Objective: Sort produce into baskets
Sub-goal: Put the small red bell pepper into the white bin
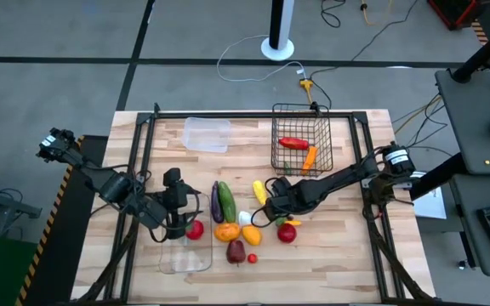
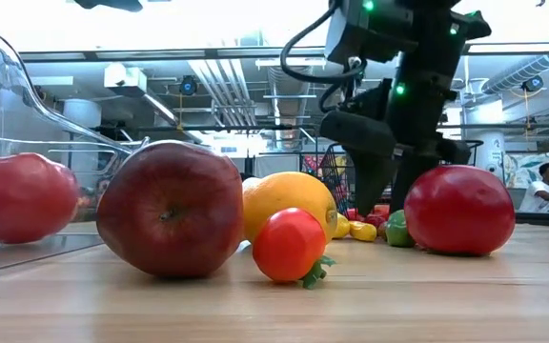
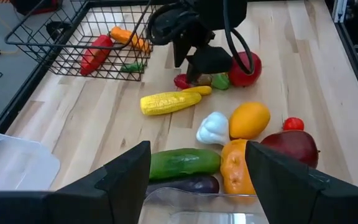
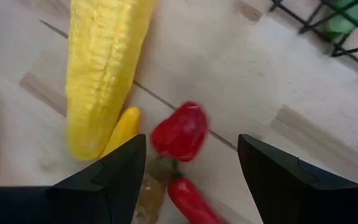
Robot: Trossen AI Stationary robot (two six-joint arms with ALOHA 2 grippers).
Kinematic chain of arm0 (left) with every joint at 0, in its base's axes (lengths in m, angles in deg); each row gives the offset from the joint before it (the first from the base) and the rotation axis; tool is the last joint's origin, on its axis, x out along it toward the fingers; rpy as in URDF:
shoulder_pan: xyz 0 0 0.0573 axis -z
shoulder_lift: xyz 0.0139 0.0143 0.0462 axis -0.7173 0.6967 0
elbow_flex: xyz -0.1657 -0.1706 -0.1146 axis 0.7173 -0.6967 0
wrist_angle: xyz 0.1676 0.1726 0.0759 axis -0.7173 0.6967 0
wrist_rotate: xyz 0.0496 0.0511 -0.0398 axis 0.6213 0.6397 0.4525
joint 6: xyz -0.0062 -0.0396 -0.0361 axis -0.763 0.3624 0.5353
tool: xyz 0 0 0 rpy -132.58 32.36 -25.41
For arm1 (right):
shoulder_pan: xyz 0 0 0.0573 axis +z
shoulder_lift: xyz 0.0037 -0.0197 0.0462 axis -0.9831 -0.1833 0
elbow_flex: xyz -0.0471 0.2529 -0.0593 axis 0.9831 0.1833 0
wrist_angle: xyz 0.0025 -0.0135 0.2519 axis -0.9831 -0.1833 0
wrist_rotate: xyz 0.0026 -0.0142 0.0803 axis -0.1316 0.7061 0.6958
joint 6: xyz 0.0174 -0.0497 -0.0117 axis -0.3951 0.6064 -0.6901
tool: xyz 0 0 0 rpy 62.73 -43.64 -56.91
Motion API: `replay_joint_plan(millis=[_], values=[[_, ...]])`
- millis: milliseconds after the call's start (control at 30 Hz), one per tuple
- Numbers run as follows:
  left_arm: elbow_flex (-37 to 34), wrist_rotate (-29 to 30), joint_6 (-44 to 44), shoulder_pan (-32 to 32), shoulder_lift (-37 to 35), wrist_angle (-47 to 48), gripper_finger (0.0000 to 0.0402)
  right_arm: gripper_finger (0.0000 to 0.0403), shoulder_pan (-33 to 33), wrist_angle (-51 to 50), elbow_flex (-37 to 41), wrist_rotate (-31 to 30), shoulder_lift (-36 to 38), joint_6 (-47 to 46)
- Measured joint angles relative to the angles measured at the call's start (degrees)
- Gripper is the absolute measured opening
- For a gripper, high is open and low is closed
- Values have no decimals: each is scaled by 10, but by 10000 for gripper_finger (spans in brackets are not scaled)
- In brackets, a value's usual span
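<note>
Pale wood table, right claw apart (left claw too), grey floor

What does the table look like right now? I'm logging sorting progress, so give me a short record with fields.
wire basket: holds a red pepper, an orange carrot and a small green piece
small clear tub: holds a red tomato
clear tray: nothing visible inside
unsorted on table: corn, cucumber, eggplant, white bulb, other fruit
left tool: open, above the tub
right tool: open, low over a small red pepper beside the corn
</note>
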Motion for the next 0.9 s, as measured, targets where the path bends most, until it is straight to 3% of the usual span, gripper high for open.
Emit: replay_joint_plan(millis=[367,900], values=[[0,13,-4,0,0,0,244,230,-1,70,42,-1,-1,-10],[-3,33,-4,0,0,-2,244,90,-1,69,49,-14,2,27]])
